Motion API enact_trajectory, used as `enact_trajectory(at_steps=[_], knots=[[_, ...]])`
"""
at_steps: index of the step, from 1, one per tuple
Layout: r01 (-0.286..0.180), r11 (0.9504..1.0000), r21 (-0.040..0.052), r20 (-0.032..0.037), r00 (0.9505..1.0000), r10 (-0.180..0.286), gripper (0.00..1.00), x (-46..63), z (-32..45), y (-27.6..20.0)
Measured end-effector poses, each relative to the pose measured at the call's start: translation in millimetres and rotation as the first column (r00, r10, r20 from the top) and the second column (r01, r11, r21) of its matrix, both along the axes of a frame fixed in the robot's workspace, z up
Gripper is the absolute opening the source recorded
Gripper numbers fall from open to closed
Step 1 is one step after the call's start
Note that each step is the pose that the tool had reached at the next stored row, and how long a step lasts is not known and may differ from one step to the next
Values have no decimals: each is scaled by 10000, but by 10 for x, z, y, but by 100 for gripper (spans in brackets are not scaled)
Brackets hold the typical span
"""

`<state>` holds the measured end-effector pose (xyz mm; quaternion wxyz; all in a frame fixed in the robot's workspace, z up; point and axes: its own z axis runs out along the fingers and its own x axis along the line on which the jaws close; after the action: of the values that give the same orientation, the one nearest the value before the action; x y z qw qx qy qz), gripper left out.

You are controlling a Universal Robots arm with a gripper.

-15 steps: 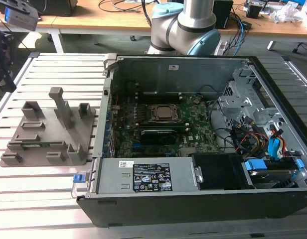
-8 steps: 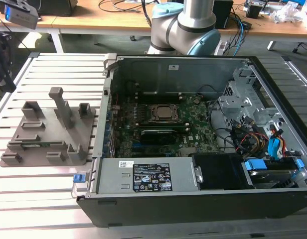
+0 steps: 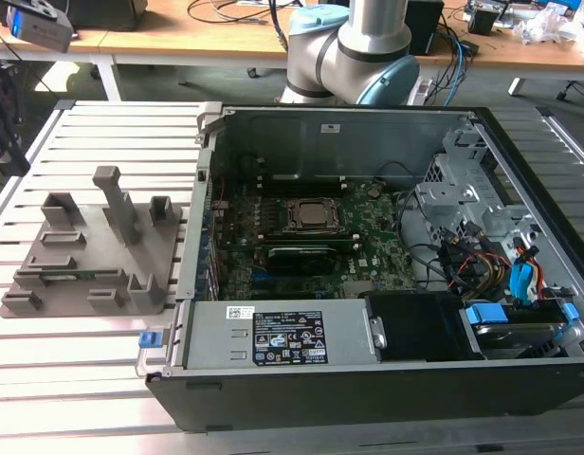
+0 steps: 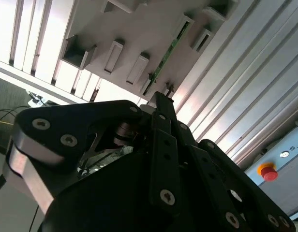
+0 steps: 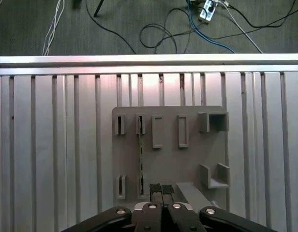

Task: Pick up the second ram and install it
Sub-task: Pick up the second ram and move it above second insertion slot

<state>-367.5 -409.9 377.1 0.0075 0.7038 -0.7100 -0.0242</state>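
First wrist view gives us a straight-down look at the grey fixture (image 5: pixel 187 159), which lies on the slatted metal table (image 5: pixel 52 145). The second ram (image 5: pixel 141 154) stands on its edge in that fixture, caught in slots at both ends, so from above we see it as a thin dark line. In the second wrist view it appears as a long, narrow green strip (image 4: pixel 167 50). In the exterior view a sliver of green (image 3: pixel 79 276) shows low in the fixture.

The gripper (image 5: pixel 161 188) hangs over the fixture's edge with its two black pads pressed together and nothing between them. Its tips are high above the stick, not on it.

To the exterior view's right of the fixture stands the open computer case (image 3: pixel 368 398), with the motherboard (image 3: pixel 368 251) inside. A white label (image 3: pixel 290 339) with dark print lies on its grey inner cover, and a small white sticker (image 3: pixel 327 128) sits on the far wall. We cannot make out the writing on either.
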Motion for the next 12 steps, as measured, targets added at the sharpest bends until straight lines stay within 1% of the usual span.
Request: enact_trajectory(at_steps=[4,5,7,8,12], knots=[[-508,9987,0,0,9987,508,11,0,0,0],[-701,9975,0,0,9975,701,11,0,0,0],[-843,9964,0,0,9964,843,11,0,0,0],[-986,9951,0,0,9951,986,11,0,0,0],[-1011,9949,0,0,9949,1011,11,0,0,0]])
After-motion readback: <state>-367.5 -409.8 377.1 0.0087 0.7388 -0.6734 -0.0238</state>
